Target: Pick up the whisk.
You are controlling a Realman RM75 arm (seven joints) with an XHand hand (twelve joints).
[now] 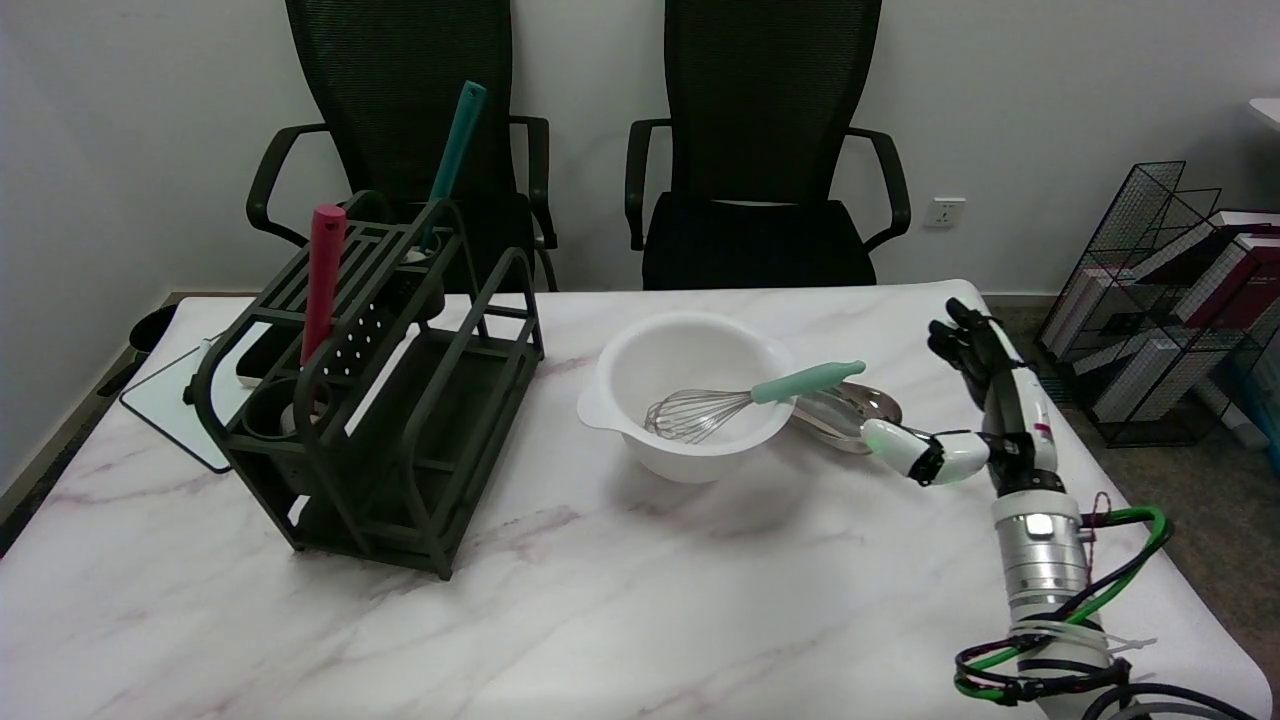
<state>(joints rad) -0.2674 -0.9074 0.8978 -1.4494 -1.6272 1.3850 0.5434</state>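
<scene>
The whisk point(745, 398) lies in a white bowl point(690, 350) at the table's middle, its wire head inside the bowl and its mint green handle resting over the right rim, pointing right. My right hand point(975, 400) stands to the right of the bowl, fingers spread upward and the thumb stretched left toward the handle's end. It holds nothing and a gap separates it from the whisk.
A dark green utensil rack point(380, 400) stands on the table's left, with a red handle point(322, 280) and a teal handle point(455, 150) sticking up from it. Metal spoons point(850, 410) lie right of the bowl. Two black chairs stand behind the table.
</scene>
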